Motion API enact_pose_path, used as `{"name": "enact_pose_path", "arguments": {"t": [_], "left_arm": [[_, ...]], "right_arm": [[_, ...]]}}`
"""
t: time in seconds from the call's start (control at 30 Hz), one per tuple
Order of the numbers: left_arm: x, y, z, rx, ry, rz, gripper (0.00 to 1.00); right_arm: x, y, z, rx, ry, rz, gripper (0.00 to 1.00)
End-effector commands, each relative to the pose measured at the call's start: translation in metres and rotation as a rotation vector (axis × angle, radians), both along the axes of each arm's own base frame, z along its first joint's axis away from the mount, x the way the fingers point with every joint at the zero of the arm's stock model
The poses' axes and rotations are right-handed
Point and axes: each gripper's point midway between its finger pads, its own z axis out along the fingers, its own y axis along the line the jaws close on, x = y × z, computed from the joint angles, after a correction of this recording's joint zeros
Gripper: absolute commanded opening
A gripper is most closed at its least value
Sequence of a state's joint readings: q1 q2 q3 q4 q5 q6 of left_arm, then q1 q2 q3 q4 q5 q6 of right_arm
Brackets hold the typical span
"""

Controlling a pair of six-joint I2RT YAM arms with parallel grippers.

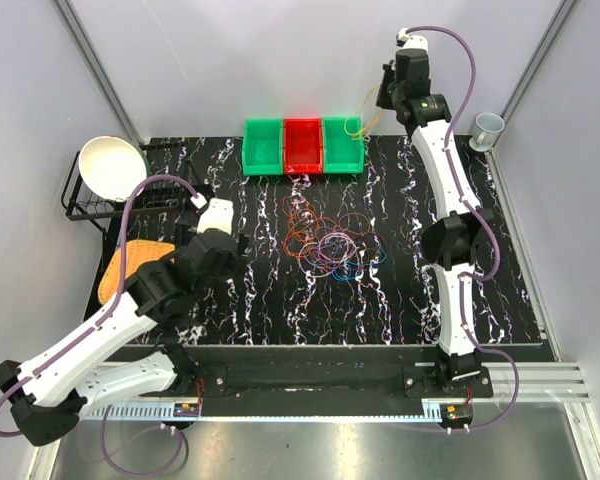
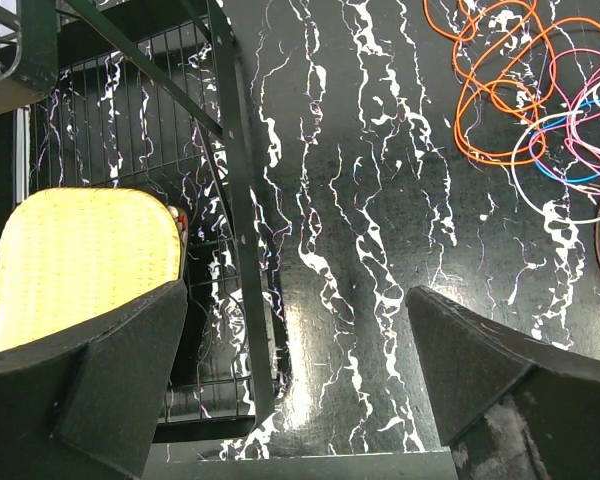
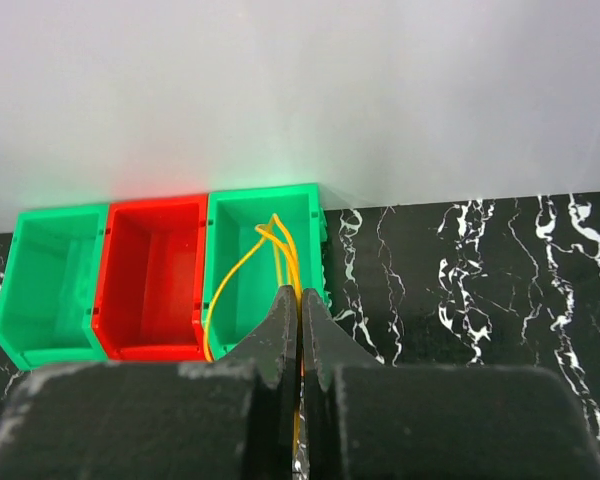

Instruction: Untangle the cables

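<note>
Right gripper (image 3: 300, 300) pinching thin yellow cable (image 3: 242, 265) looping over green bin (image 3: 317, 215); left gripper (image 2: 295, 292) hanging spread; other cables (image 1: 330, 242) lying tangled, multicoloured.

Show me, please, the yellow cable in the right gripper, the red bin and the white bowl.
yellow cable (image 3: 277, 232): right wrist view, the top of its loop.
red bin (image 3: 150, 285): right wrist view, its bare floor.
white bowl (image 1: 112, 165): top external view, its bare inside.
</note>
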State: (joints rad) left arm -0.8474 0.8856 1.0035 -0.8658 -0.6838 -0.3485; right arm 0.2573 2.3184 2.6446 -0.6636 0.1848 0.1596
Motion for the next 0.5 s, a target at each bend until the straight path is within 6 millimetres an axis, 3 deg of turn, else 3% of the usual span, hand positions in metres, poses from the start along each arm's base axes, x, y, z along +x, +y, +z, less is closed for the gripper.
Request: {"name": "enact_pose_path", "arguments": {"t": [0.0, 0.23, 0.47], "left_arm": [[0.005, -0.005, 0.004, -0.041, -0.027, 0.003, 0.99], [0.007, -0.004, 0.003, -0.049, -0.018, 0.001, 0.99], [0.009, -0.002, 0.002, -0.058, -0.018, 0.009, 0.99]], "right_arm": [[0.015, -0.003, 0.01, 0.112, -0.049, 0.031, 0.0], [0.039, -0.011, -0.014, 0.159, -0.05, 0.032, 0.0], [0.054, 0.012, -0.032, 0.245, -0.057, 0.132, 0.0]]}}
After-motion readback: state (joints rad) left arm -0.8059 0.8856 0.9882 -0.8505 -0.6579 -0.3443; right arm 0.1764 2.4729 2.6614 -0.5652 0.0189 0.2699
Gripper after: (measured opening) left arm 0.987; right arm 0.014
